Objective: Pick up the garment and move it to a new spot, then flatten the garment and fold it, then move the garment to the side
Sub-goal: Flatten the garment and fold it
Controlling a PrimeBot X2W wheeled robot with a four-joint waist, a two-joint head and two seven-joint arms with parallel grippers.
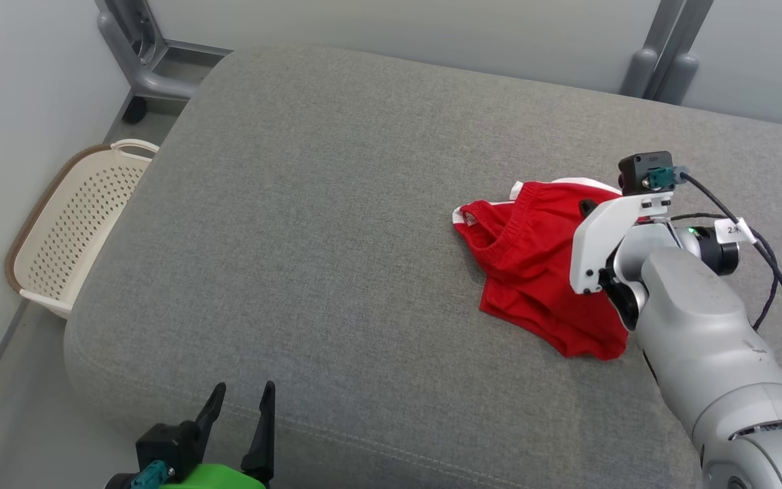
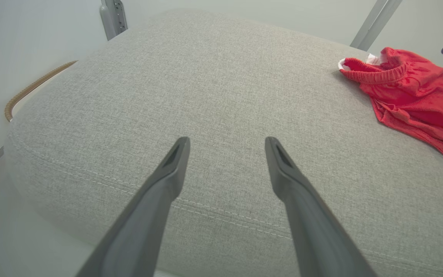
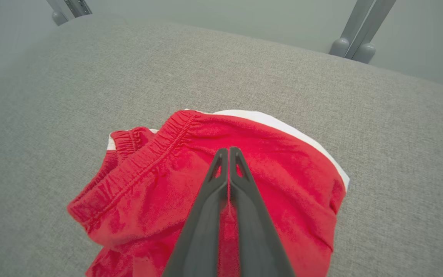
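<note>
Grey cushion [image 1: 337, 204], cream perforated basket [image 1: 72, 224] beside its L edge, metal frame legs [image 1: 641, 75] behind.

One garment [image 1: 533, 272], one cushion [image 1: 330, 238] and one basket [image 1: 72, 224] are here. There are two grippers, the left gripper [image 1: 243, 388] and the right gripper [image 3: 228, 151]. Each has two dark fingers [image 2: 167, 173].

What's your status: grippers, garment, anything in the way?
Left gripper open, at cushion's near edge. Right gripper shut, tips at crumpled red garment; pinch unconfirmed. Basket beside cushion, not in the way.
</note>
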